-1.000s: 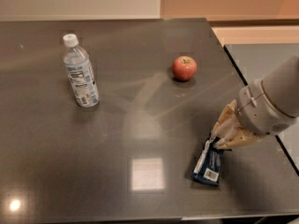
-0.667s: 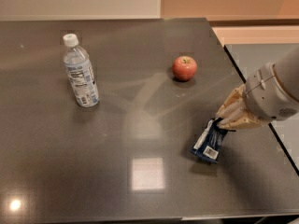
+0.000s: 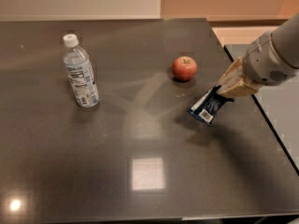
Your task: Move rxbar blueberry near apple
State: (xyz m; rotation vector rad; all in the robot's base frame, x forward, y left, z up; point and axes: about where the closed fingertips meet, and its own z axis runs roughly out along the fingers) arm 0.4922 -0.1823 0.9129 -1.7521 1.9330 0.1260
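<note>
The rxbar blueberry [image 3: 207, 107] is a flat dark navy bar with a white barcode patch. It hangs tilted above the dark table, held by one end. My gripper [image 3: 227, 90] reaches in from the right and is shut on the bar's upper end. The apple [image 3: 184, 68] is small, round and red, standing on the table up and to the left of the bar, a short gap away. The bar's shadow falls on the table below it.
A clear plastic water bottle [image 3: 81, 75] with a white cap stands upright at the left. The dark table [image 3: 140, 148] has its right edge just under my arm, with a second grey surface [image 3: 280, 111] beyond it.
The gripper has lifted the bar off the table and carried it up and back toward the apple. Apple and bottle have not moved.
</note>
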